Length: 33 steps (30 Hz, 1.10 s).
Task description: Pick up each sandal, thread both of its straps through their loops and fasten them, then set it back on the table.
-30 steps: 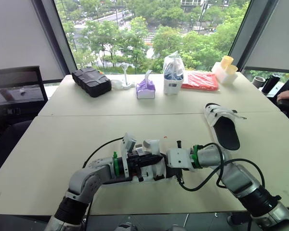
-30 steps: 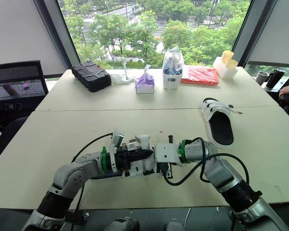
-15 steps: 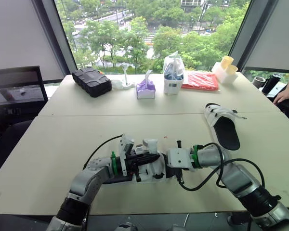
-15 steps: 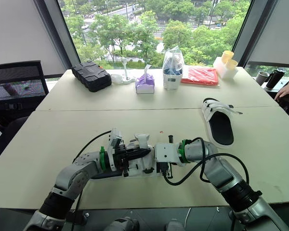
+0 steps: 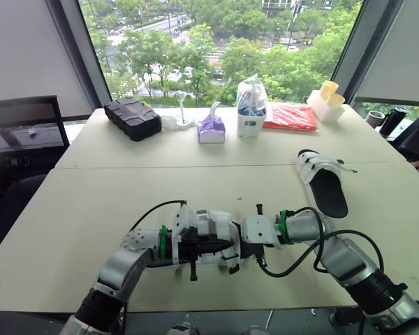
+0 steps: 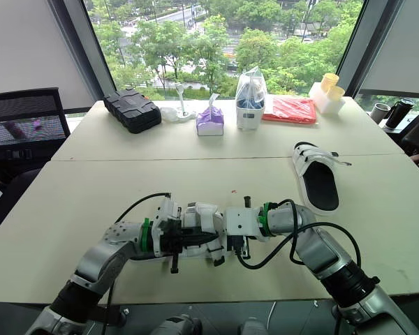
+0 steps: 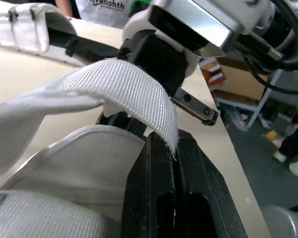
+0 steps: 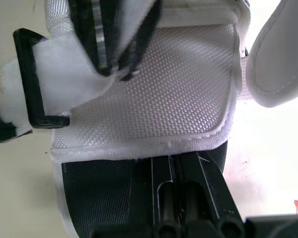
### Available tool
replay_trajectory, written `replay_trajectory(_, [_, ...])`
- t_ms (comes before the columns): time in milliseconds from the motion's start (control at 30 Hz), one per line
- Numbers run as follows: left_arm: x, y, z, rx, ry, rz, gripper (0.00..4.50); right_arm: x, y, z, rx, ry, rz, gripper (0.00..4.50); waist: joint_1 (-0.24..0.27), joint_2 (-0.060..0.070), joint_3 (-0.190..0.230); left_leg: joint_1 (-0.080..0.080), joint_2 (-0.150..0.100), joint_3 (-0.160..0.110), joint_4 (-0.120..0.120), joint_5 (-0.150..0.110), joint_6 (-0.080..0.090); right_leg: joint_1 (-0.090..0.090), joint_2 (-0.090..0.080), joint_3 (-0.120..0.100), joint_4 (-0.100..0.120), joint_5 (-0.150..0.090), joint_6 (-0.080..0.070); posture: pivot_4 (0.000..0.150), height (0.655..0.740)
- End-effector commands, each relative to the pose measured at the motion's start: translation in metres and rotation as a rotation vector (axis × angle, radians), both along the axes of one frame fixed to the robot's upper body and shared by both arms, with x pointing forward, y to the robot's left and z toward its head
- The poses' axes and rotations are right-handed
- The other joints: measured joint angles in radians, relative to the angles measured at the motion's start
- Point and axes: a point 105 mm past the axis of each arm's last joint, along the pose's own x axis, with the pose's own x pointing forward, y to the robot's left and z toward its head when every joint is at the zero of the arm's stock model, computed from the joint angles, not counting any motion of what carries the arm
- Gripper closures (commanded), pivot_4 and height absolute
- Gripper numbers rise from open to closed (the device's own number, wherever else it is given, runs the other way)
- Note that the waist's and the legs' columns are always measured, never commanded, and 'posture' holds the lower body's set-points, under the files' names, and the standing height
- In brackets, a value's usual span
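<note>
1. Left gripper (image 7: pixel 165 144): fingers pressed together, pinching the tip of a white woven strap (image 7: pixel 124 82) that arches up off the shoe.
2. Between both grippers, the white mesh sandal with a black sole (image 5: pixel 211 229) sits near the front edge of the beige table (image 5: pixel 91 202). Its long axis runs left to right; I can't tell which end is the toe.
3. Right gripper (image 8: pixel 174 159): fingers clamped on the sandal's mesh flap edge, near a black rectangular loop (image 8: pixel 32 84).
4. Far right, a second white-and-black sandal (image 5: pixel 322 183) lies flat, long axis pointing away from the robot, straps at the far end.

Bright window daylight, soft shadows, blurred close-ups.
</note>
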Motion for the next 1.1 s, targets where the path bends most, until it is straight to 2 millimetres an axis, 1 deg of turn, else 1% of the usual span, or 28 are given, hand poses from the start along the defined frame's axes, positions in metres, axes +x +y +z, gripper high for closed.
replay_trajectory(33, [-0.012,-0.008,-0.005,0.039,-0.063,-0.064,4.43,-0.002,-0.002,-0.017,-0.039,0.054,-0.019,4.5,0.0,0.0,0.0,0.0,0.0,0.0,0.0,0.0,0.0,0.0,0.0,0.0,0.0,0.0,0.0,0.15,0.74])
replay_trajectory(233, [-0.01,-0.011,0.002,0.036,-0.057,-0.06,4.43,-0.001,-0.001,-0.017,-0.038,0.053,-0.018,4.5,0.0,0.0,0.0,0.0,0.0,0.0,0.0,0.0,0.0,0.0,0.0,0.0,0.0,0.0,0.0,0.15,0.74])
replay_trajectory(400, [-0.02,-0.005,-0.009,0.119,-0.014,-0.115,4.43,-0.001,-0.001,-0.017,-0.036,0.052,-0.017,4.5,-0.002,0.0,0.0,0.0,0.0,0.0,-0.001,0.0,0.0,0.0,0.0,0.0,0.0,0.0,0.0,0.15,0.74])
replay_trajectory(467, [-0.022,-0.001,-0.01,0.131,0.026,-0.106,3.9,-0.001,-0.001,-0.017,-0.036,0.051,-0.018,4.5,-0.003,0.0,0.0,0.0,0.001,0.0,-0.001,0.0,0.0,0.0,0.001,0.0,0.0,0.0,0.0,0.15,0.74])
replay_trajectory(500, [-0.024,0.001,-0.01,0.13,0.054,-0.106,3.55,0.0,-0.001,-0.017,-0.036,0.05,-0.017,4.5,-0.003,0.0,0.0,0.0,0.001,0.0,-0.001,0.0,0.0,0.0,0.001,0.0,0.0,0.0,0.0,0.15,0.74])
replay_trajectory(633, [-0.028,0.008,-0.003,0.112,0.082,-0.088,1.52,0.0,0.0,-0.017,-0.036,0.048,-0.017,4.5,-0.006,0.0,0.0,0.001,0.001,0.0,-0.002,0.0,0.001,-0.001,0.001,0.0,0.0,0.0,0.0,0.15,0.74])
replay_trajectory(733, [-0.035,0.02,0.001,0.106,0.084,-0.065,0.06,0.001,0.0,-0.017,-0.037,0.045,-0.016,4.5,-0.008,0.0,0.0,0.001,0.001,0.0,-0.002,0.0,0.0,-0.001,0.001,0.0,0.0,0.0,0.0,0.15,0.74])
replay_trajectory(967, [-0.054,0.048,0.003,0.103,0.038,-0.022,0.06,0.001,-0.001,-0.018,-0.04,0.044,-0.011,4.5,-0.01,0.0,0.0,0.001,0.003,0.0,-0.004,0.0,0.0,-0.001,0.002,0.0,0.0,-0.002,-0.003,0.15,0.74])
replay_trajectory(1100, [-0.066,0.053,-0.007,0.112,0.058,-0.02,0.06,0.001,0.001,-0.017,-0.04,0.045,-0.004,4.5,-0.008,0.0,0.0,0.001,0.003,0.0,-0.003,0.0,0.0,0.0,0.001,0.0,-0.001,-0.002,-0.004,0.15,0.74])
